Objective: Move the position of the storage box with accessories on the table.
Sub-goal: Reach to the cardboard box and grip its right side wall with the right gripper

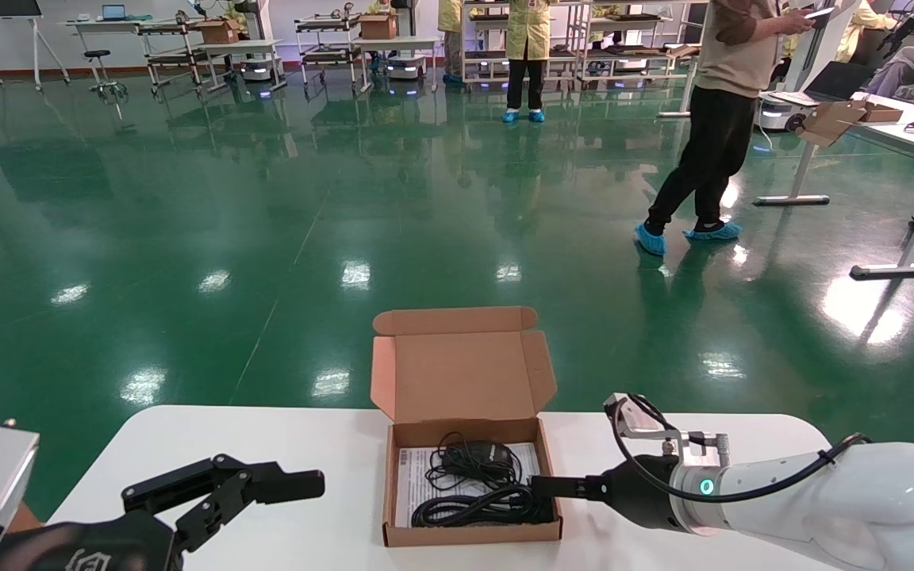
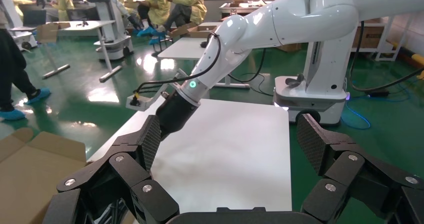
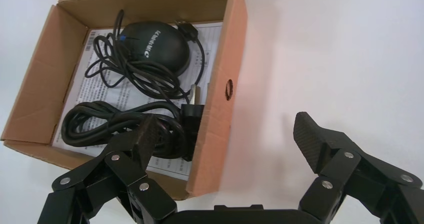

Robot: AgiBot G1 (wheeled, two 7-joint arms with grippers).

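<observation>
At the storage box's right wall sits the right claw, spread wide and gripping nothing: one ribbed black finger dips inside the box over the cables, the other hangs outside above bare white surface, so that cardboard wall stands between them. Inside the box, a glossy black mouse lies by the hinged lid, its thin cord looped loosely; a thicker coiled black cable lies at the box's near end, both on a white printed sheet. Brown corrugated walls, a small round hole in the right one, lid flap standing upright at the box's far side. Left of the box, well apart, the left claw hovers over the surface, open too, empty. Beyond the box, glossy green floor and a person in blue shoe covers.
</observation>
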